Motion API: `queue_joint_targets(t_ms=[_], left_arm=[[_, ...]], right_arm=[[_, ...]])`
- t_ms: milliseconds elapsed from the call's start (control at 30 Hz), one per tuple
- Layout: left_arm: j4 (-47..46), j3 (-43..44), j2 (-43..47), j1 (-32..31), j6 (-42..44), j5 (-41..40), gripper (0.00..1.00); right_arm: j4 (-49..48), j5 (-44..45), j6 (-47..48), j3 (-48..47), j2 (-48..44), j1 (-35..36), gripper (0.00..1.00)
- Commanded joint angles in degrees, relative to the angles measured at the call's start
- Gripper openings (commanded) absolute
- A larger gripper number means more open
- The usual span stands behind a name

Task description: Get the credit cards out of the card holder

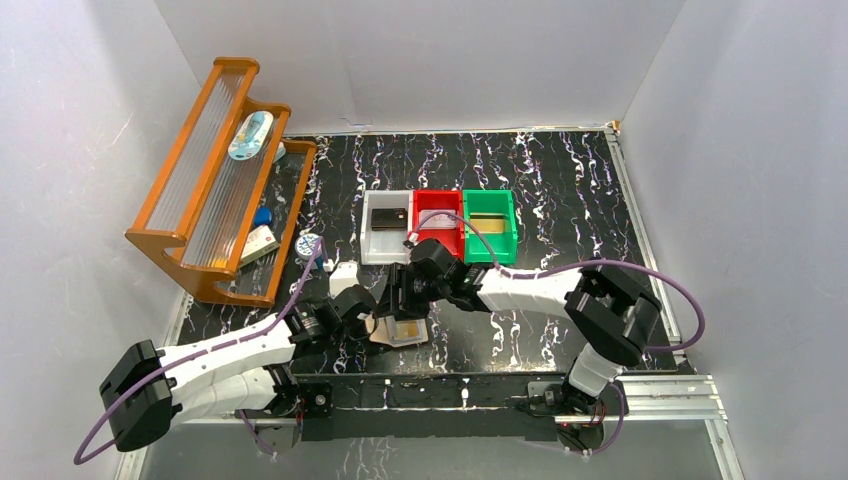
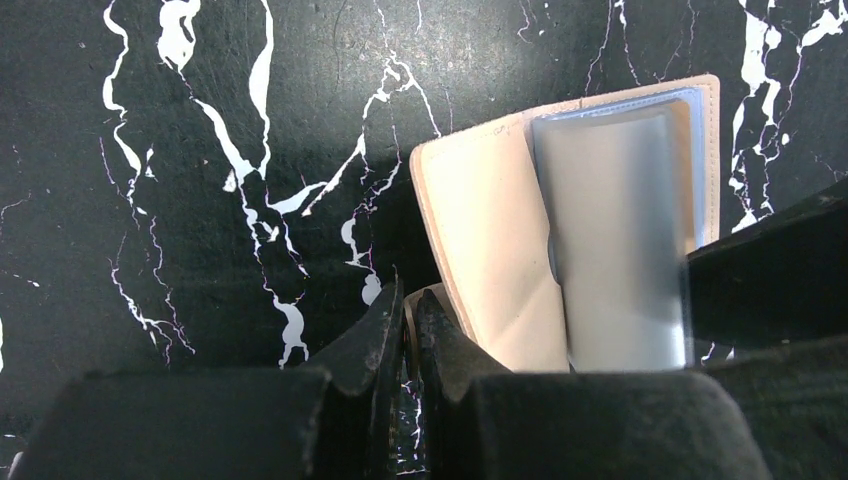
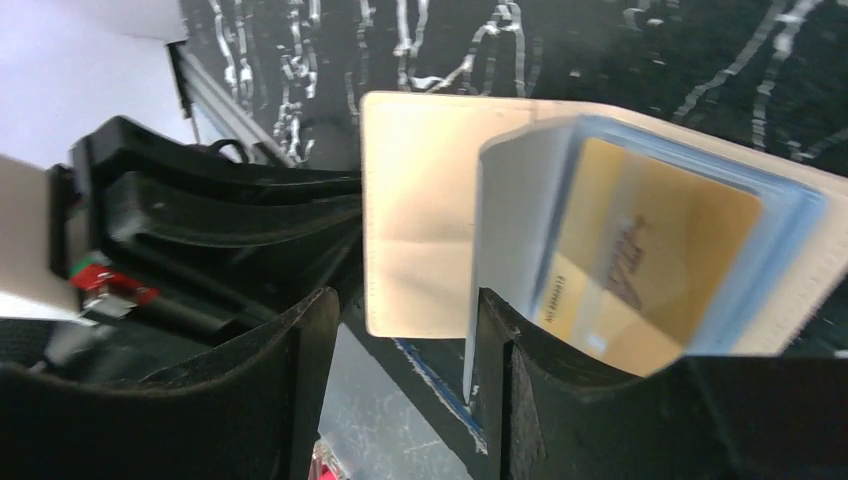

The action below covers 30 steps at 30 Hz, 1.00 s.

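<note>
Two grippers: I see both meeting at the card holder [image 1: 400, 330], near the front of the black marble table [image 1: 560, 190].
Card holder: lies open on the table, tan cover spread, pale blue pockets showing.
Left gripper [image 2: 405, 300]: clenched on a tan tab at the holder's near corner.
Right gripper [image 3: 400, 310]: released, jaws apart astride the cover's edge; one finger touches a grey pocket leaf.
Gold card [image 3: 650, 250]: inside a pocket.
Bins: grey bin [image 1: 368, 230], red bin [image 1: 455, 240] and green bin [image 1: 512, 225] in a row behind.

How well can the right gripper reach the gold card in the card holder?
Probably yes: the card holder lies open, the open right gripper hangs beside the gold card; only its clear pocket wraps it.
</note>
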State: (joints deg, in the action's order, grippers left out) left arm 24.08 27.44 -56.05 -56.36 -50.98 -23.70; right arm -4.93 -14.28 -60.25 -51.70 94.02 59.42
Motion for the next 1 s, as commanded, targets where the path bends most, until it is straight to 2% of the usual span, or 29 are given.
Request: queue_joint_targets(t_ms=[0,133,233,333,467,500,733,967], left_arm=[[1.6,-0.6,0.8,0.3,-1.1,-0.7,0.00],[2.9,-0.7,1.4,0.2,-2.3,-1.6,0.00],[4.3,-0.9,2.3,0.3,-3.8,-2.3,0.10],[5.5,-1.0,3.6,0.3,-4.7,-2.8,0.28],[7.4,0.6,6.6,0.2,-6.0,-3.3,0.61],[8.1,1.0,7.4,0.2,-6.3,-3.5,0.64],[13.1,5.4,10.6,0.4,-7.3,-7.0,0.78],[14.1,8.7,8.0,0.5,-6.5,-5.3,0.79]], right_arm=[[-7.8,-4.0,-0.2,-2.2,1.8,0.6,0.61],[-8.7,-5.5,-0.4,-3.6,5.1,0.6,0.61],[-9.1,-6.3,-0.6,-4.9,7.7,0.6,0.61],[-9.1,-7.0,-0.7,-5.9,9.8,0.6,0.62],[-5.9,-5.3,-0.7,-6.2,12.3,0.7,0.62],[-4.4,-4.3,-0.7,-6.2,12.9,0.7,0.63],[0.4,-2.8,-1.0,-5.7,14.5,0.8,0.69],[3.5,-1.2,-0.6,-6.2,11.0,0.8,0.75]])
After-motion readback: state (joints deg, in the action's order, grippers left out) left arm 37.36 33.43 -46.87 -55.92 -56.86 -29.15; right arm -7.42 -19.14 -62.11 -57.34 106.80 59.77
